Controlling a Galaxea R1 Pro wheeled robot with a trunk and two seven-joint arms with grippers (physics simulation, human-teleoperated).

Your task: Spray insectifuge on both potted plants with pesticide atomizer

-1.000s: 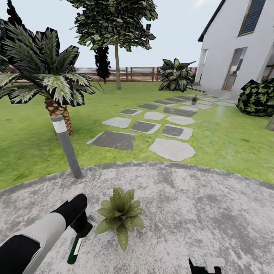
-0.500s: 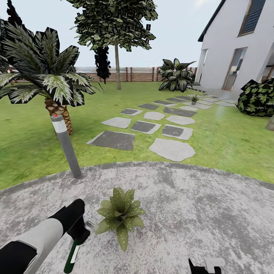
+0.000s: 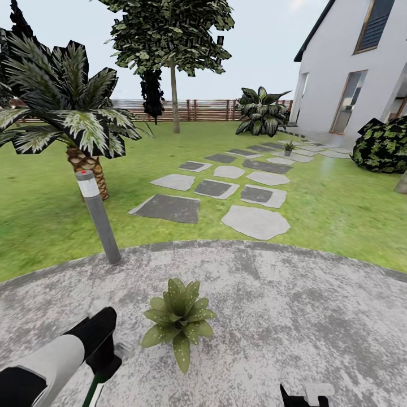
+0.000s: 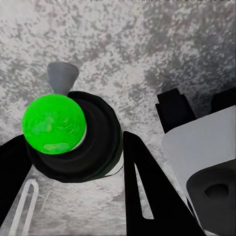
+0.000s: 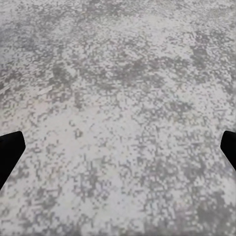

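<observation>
Left claw holding the spray bottle on the round patio, beside one potted plant.

Head view: black left gripper (image 3: 102, 362) low at the speckled grey round patio (image 3: 294, 316), clasping the slim dark green bottle with pale label (image 3: 93, 390), which hangs below it, just beside the low rosette of pale-speckled green leaves (image 3: 180, 316). Second small potted rosette (image 3: 288, 148) far off on the grey and white stepping stones (image 3: 226, 189). Tall grey bollard lamp (image 3: 99, 217) at the lawn edge; palm (image 3: 62, 113); brown slatted fence (image 3: 203, 110); white house (image 3: 356, 68).
Left wrist view: bottle seen end-on, bright green disc, gripped between both dark fingers (image 4: 145, 196).
Right wrist view: right gripper (image 5: 118, 147) over patio, black fingertips (image 5: 10, 150) spread wide.
</observation>
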